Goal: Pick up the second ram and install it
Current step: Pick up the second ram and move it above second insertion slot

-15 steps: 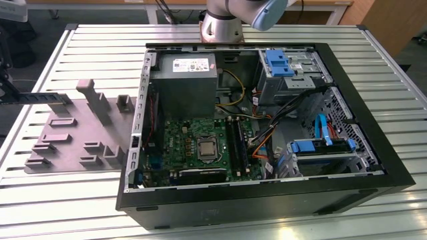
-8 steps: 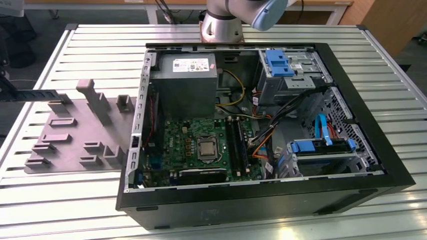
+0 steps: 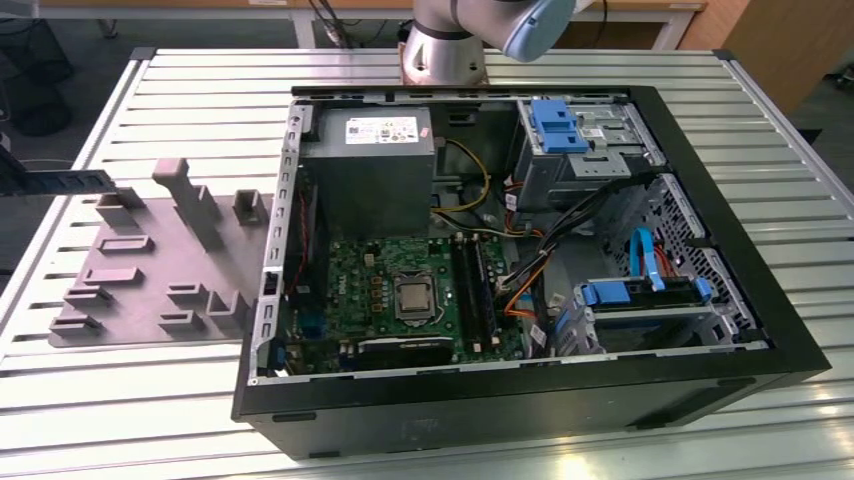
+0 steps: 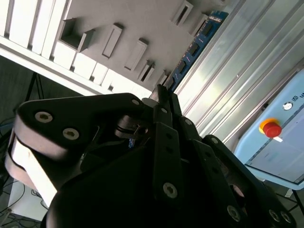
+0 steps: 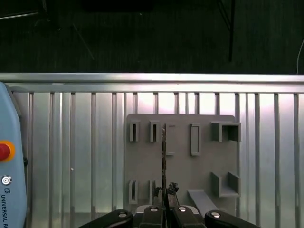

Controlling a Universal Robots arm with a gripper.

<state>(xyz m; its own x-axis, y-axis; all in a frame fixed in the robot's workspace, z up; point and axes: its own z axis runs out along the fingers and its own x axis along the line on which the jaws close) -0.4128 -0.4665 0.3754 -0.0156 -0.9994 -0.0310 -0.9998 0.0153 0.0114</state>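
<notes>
The fingers (image 5: 172, 189) of the gripper (image 5: 164, 192) are clamped on one end of the second ram (image 5: 163, 152). The stick projects edge-on over the grey holder plate (image 5: 204, 166) on the slatted surface (image 5: 71, 142), to the exterior view's left of the open computer case (image 3: 534, 405).
</notes>
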